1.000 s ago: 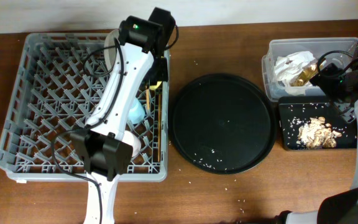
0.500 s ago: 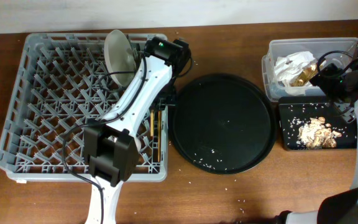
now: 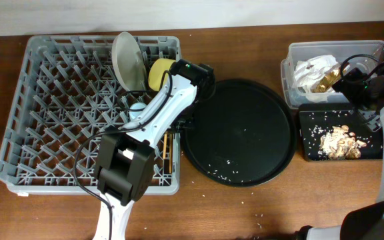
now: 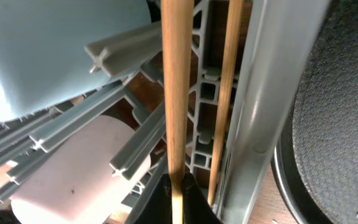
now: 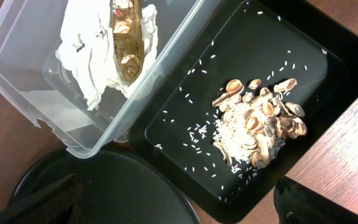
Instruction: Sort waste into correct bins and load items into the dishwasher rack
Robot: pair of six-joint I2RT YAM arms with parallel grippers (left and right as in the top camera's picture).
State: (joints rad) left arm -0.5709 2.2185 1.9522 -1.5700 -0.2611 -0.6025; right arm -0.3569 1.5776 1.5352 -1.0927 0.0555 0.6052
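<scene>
The left gripper [image 4: 174,196], at the end of an arm angled up toward the middle of the overhead frame, pinches a chopstick [image 4: 173,93] lying along the rack [image 3: 45,100] wall. At upper right, the right gripper [image 5: 176,190] hangs spread wide above the tub [image 5: 17,81] and black tray [image 5: 185,143].

Pale plate [image 3: 127,60] and yellow bowl [image 3: 160,72] stand edgewise in grey rack [image 3: 59,113].

Bright, even light; left wrist close-up slightly soft.
</scene>
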